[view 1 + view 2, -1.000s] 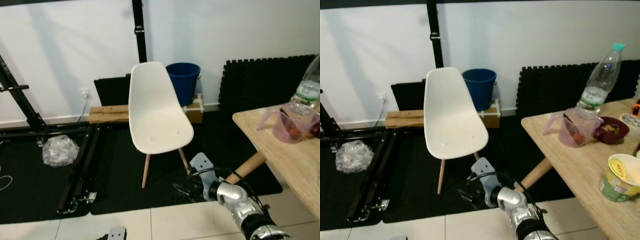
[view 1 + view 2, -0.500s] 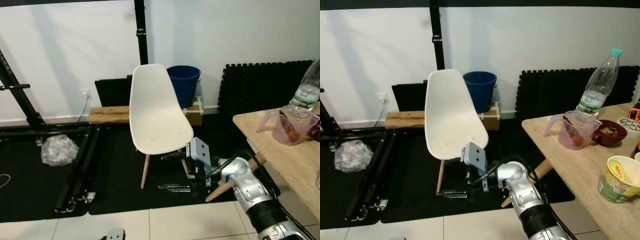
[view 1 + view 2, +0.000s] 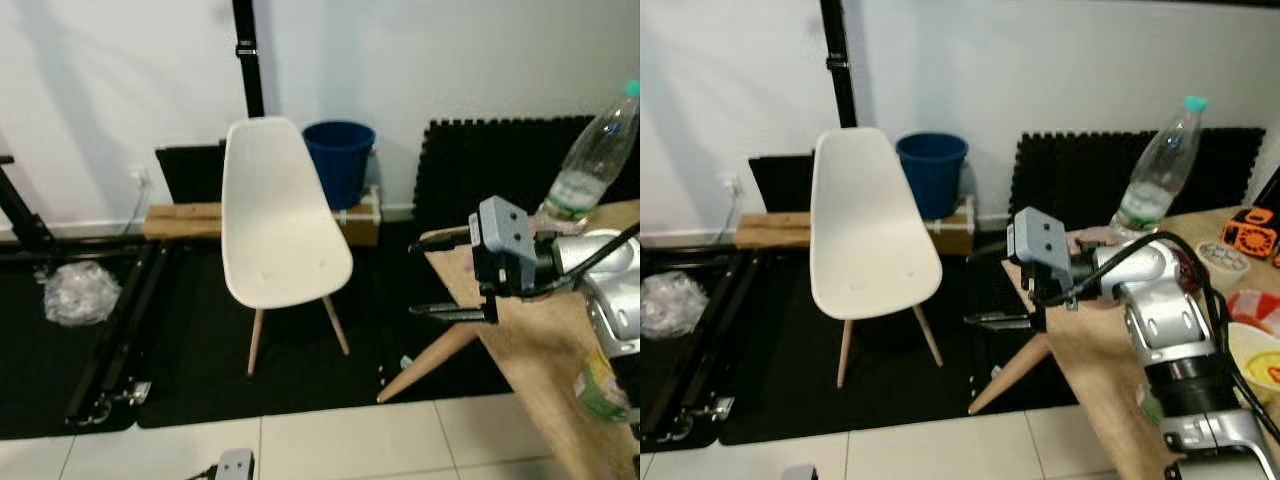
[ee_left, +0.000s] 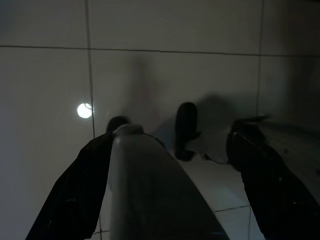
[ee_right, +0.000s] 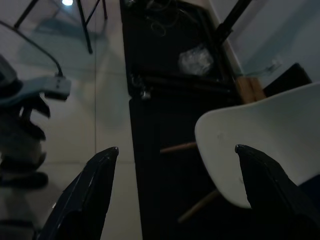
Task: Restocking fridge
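My right gripper (image 3: 988, 285) is raised at the far left corner of the wooden table (image 3: 1110, 400). It is open and holds nothing, and its two black fingers (image 3: 447, 312) point left toward the white chair (image 3: 283, 232). In the right wrist view the chair's seat (image 5: 270, 135) lies beyond the spread fingers. On the table stand a clear water bottle (image 3: 1154, 165), a yellow-and-green tub (image 3: 603, 387), an orange item (image 3: 1250, 228) and a bowl (image 3: 1262, 358). The left gripper (image 4: 167, 135) hangs low over dim floor tiles, fingers apart.
A blue bucket (image 3: 338, 162) stands on a wooden box (image 3: 190, 220) by the wall behind the chair. Black foam mats (image 3: 490, 170) lean on the wall. A black metal frame (image 3: 110, 330) and a crumpled plastic bag (image 3: 72, 293) lie on the dark floor mat at left.
My right arm has swung up from near the floor by the chair to the height of the table's corner, still open. The whole view has shifted, so the camera turned right.
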Controlling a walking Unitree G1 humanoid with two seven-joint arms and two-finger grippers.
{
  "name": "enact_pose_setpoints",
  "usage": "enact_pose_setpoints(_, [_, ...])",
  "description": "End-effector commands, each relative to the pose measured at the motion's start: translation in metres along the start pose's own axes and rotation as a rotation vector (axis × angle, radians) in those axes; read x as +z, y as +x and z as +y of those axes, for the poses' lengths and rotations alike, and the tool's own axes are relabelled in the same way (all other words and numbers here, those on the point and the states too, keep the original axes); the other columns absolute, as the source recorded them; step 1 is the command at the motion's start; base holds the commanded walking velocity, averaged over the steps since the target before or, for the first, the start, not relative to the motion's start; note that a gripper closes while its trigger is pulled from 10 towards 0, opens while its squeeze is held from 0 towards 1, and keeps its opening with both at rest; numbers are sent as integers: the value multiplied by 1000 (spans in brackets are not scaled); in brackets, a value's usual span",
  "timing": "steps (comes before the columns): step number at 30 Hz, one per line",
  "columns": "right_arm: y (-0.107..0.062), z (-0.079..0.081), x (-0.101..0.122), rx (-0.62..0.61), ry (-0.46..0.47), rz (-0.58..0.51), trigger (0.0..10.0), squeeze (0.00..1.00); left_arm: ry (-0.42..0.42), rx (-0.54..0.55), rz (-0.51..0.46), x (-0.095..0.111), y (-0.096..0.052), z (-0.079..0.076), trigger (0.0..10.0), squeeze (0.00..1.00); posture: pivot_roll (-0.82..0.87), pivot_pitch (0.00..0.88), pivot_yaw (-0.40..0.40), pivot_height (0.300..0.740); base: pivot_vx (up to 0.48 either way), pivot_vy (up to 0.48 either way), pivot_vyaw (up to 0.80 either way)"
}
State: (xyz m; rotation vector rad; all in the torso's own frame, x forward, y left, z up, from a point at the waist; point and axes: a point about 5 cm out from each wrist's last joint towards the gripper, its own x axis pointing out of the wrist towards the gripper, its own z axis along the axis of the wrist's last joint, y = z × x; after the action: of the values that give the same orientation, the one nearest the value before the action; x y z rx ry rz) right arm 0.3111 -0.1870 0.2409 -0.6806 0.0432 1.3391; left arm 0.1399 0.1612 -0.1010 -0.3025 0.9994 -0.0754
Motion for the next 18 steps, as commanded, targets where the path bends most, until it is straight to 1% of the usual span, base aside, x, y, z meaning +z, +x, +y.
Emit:
enact_pose_setpoints(1, [-14, -7, 10, -17, -53, 33, 10000, 0, -16, 14, 20, -8, -2, 2, 10000, 0, -66, 0, -32, 740, 0, 0, 0])
enact_pose_setpoints(2, [-21, -9, 14, -24, -63, 53, 10000, 0, -18, 13, 20, -9, -2, 2, 10000, 0, -66, 0, -32, 740, 0, 0, 0])
enact_pose_setpoints(6, [-63, -12, 17, -15, -72, 252, 10000, 0, -24, 12, 19, -9, -2, 2, 10000, 0, -66, 0, -37, 740, 0, 0, 0])
enact_pose_setpoints(7, [-63, -12, 17, -15, -72, 252, 10000, 0, -24, 12, 19, -9, -2, 2, 10000, 0, -66, 0, -37, 740, 0, 0, 0])
enact_pose_setpoints(8, [-69, -11, 18, -12, -70, 276, 10000, 0, -26, 13, 18, -9, -2, 2, 10000, 0, -66, 0, -37, 740, 0, 0, 0])
enact_pose_setpoints(10, [-87, -11, 20, -3, -63, 335, 10000, 0, -29, 13, 19, -10, -3, 2, 10000, 0, -77, 0, -41, 740, 0, 0, 0])
enact_pose_setpoints(11, [-87, -11, 20, -3, -63, 335, 10000, 0, -29, 13, 19, -10, -3, 2, 10000, 0, -77, 0, -41, 740, 0, 0, 0])
enact_pose_setpoints(12, [-92, -10, 21, 5, -60, 352, 10000, 0, -30, 13, 20, -11, -3, 2, 10000, 0, -77, 0, -41, 740, 0, 0, 0])
enact_pose_setpoints(13, [-92, -10, 21, 5, -60, 352, 10000, 0, -30, 13, 20, -11, -3, 2, 10000, 0, -77, 0, -41, 740, 0, 0, 0])
enact_pose_setpoints(15, [-97, -9, 29, -8, -77, 295, 10000, 0, -32, 12, 21, -12, -3, 2, 10000, 0, -93, 0, -44, 740, 0, 0, 0])
enact_pose_setpoints(16, [-97, -9, 29, -8, -77, 295, 10000, 0, -32, 12, 21, -12, -3, 2, 10000, 0, -93, 0, -44, 740, 0, 0, 0])
enact_pose_setpoints(17, [-100, -8, 28, -39, -85, 311, 10000, 0, -33, 10, 24, -12, -3, 1, 10000, 0, -93, 0, -44, 740, 0, 0, 0])
enact_pose_setpoints(18, [-103, -8, 25, -43, -84, 351, 10000, 0, -33, 9, 24, -13, -3, 1, 10000, 0, -93, 0, -44, 740, 0, 0, 0])
